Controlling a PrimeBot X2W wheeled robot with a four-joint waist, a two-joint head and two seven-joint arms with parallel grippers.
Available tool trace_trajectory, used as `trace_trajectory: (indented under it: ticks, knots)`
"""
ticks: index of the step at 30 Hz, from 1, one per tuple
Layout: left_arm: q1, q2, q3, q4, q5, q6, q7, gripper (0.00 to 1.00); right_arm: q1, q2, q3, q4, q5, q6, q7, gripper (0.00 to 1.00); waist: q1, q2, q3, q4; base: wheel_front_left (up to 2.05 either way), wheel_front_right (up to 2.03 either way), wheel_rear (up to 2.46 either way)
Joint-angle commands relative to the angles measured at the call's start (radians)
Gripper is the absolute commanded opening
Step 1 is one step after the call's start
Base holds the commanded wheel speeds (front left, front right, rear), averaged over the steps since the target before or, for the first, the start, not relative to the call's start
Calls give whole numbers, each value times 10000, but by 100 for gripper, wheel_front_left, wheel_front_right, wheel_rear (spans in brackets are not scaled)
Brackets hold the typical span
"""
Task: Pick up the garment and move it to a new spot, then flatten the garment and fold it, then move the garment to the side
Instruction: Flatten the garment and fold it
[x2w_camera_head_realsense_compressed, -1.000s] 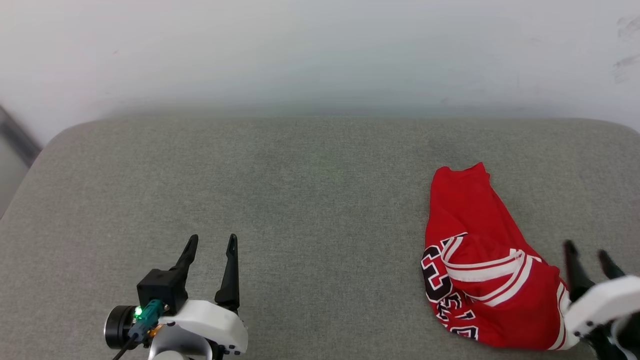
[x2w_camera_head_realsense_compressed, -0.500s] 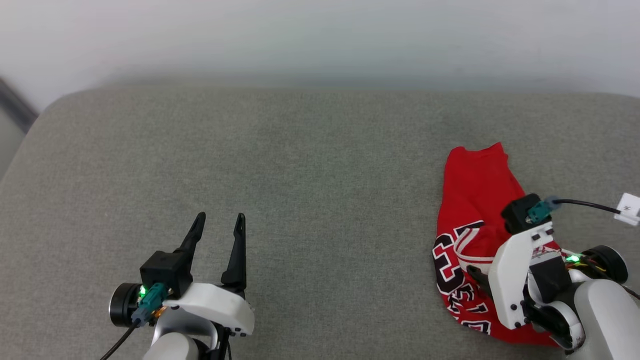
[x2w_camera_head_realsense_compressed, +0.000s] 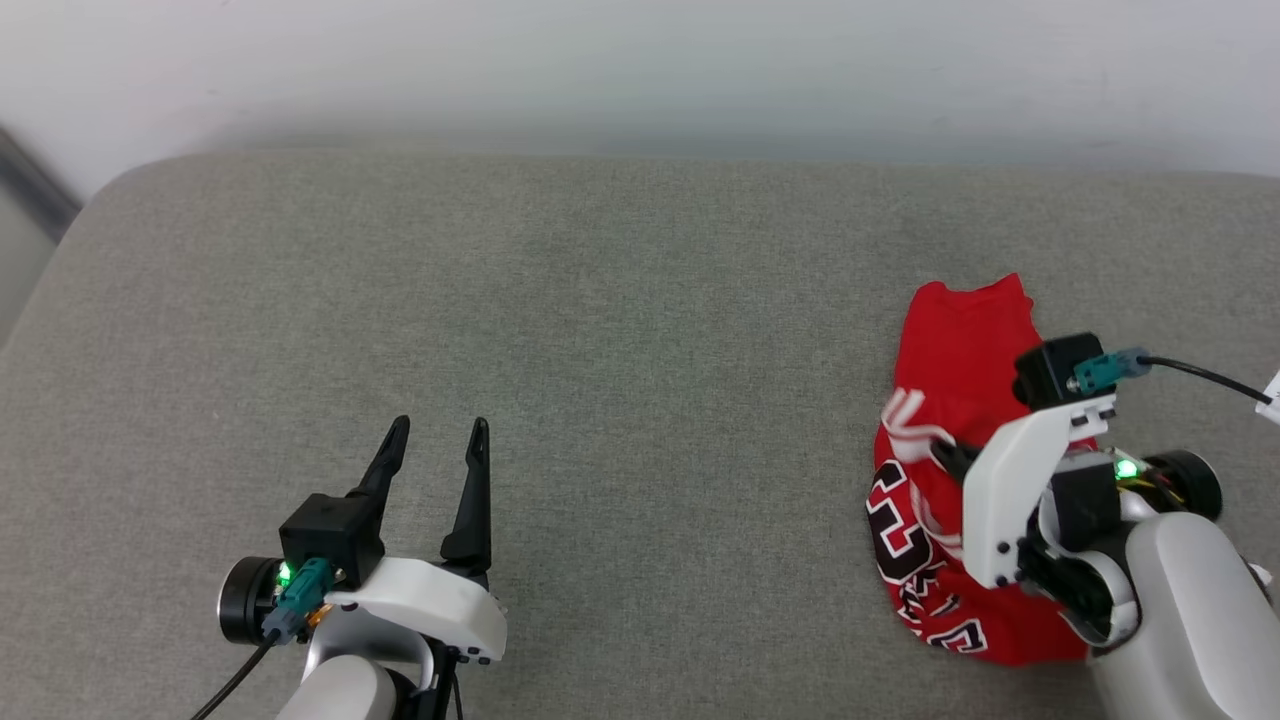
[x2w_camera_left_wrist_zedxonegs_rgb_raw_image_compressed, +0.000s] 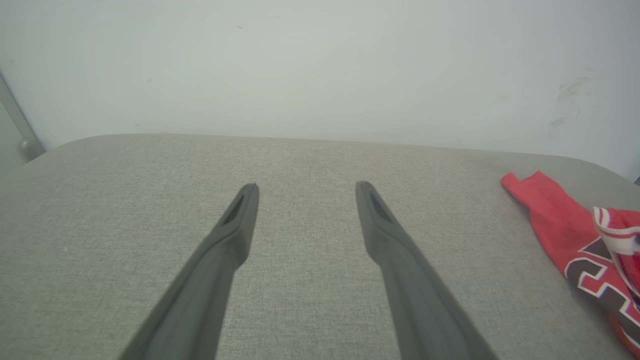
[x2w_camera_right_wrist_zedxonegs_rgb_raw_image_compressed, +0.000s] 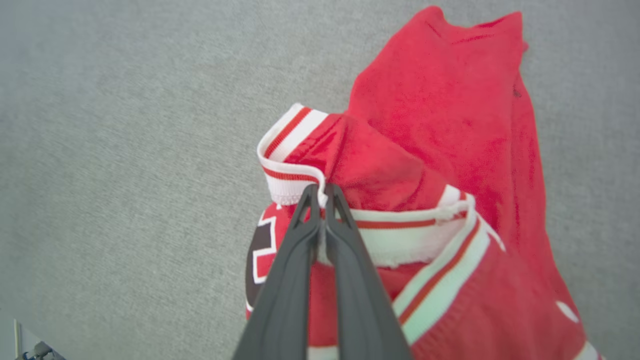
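One right gripper (x2w_camera_right_wrist_zedxonegs_rgb_raw_image_compressed: 321, 190) pinches the red jersey (x2w_camera_right_wrist_zedxonegs_rgb_raw_image_compressed: 450, 100) by its striped trim (x2w_camera_right_wrist_zedxonegs_rgb_raw_image_compressed: 286, 175) at four o'clock, seemingly to lift it; the left gripper (x2w_camera_head_realsense_compressed: 440, 428) hovers open at seven.

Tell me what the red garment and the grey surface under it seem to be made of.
The garment: probably soft knit fabric, matte, with ribbed striped trim; it crumples in loose folds. The grey surface: likely woven upholstery cloth, matte; a fine weave shows.
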Motion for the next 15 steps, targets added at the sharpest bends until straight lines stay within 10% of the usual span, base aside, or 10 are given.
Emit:
trace_trajectory:
  ticks: [1, 8, 15]
  knots:
    - [-3, 28, 2, 11, -6, 30, -15, 100, -154, 128, -31, -79, 39, -3, -131, 0, 0, 0, -18, -24, 0, 0, 0]
    - [-68, 59, -105, -2, 26, 43, 71, 100, 25, 1317, 259, -967, 382, -2, -1683, 0, 0, 0, -190, -78, 0, 0, 0]
    - [30, 4, -244, 31, -28, 34, 138, 100, 1372, 1530, 3082, -362, 1499, -3, -1886, 0, 0, 0, -301, -14, 0, 0, 0]
